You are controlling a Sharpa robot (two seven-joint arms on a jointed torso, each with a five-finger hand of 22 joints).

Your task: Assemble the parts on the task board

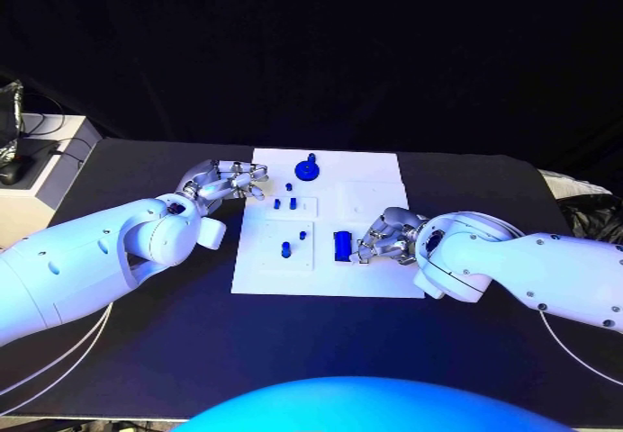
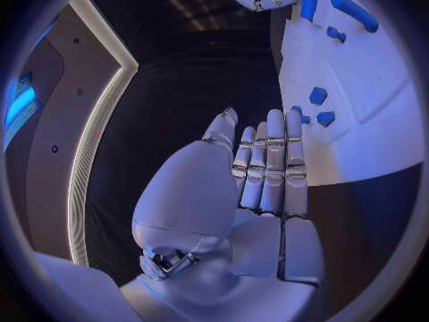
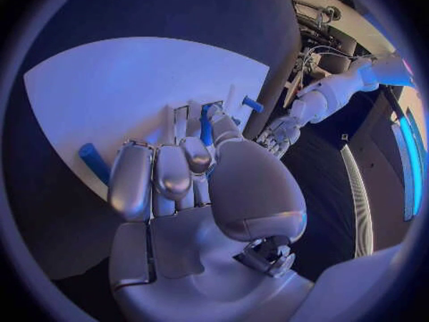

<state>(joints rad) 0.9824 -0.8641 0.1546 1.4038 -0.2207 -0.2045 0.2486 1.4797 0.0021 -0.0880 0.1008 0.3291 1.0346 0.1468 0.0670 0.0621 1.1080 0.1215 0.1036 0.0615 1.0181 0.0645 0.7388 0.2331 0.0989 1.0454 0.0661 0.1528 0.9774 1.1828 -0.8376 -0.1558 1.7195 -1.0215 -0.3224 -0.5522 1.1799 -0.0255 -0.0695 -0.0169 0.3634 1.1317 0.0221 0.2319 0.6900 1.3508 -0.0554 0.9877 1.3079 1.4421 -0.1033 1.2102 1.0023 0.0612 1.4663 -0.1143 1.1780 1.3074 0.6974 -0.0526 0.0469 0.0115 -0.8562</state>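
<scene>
- Your task board (image 1: 376, 270) lies in the middle of the black counter (image 1: 156, 360), with the blue parts spread across it.
- Your right hand (image 1: 384, 241) sits at the board's near right area, its fingers curled beside an upright blue block (image 1: 341, 246). In the right wrist view a slim blue piece (image 3: 206, 130) shows between the fingertips, but it looks like the block standing beside them, not pinched, though you can't be fully sure.
- Your left hand (image 1: 228, 183) rests at the board's left edge with its fingers (image 2: 268, 166) straight, close together and holding nothing.
- A round blue disc (image 1: 308, 170) sits near the board's far edge, small pegs (image 1: 293, 203) stand in the middle, and two more pegs (image 1: 288, 247) stand nearer you.
- By my reading you're partway through: several parts look seated, your right hand is at the block, and at least one insertion remains.
</scene>
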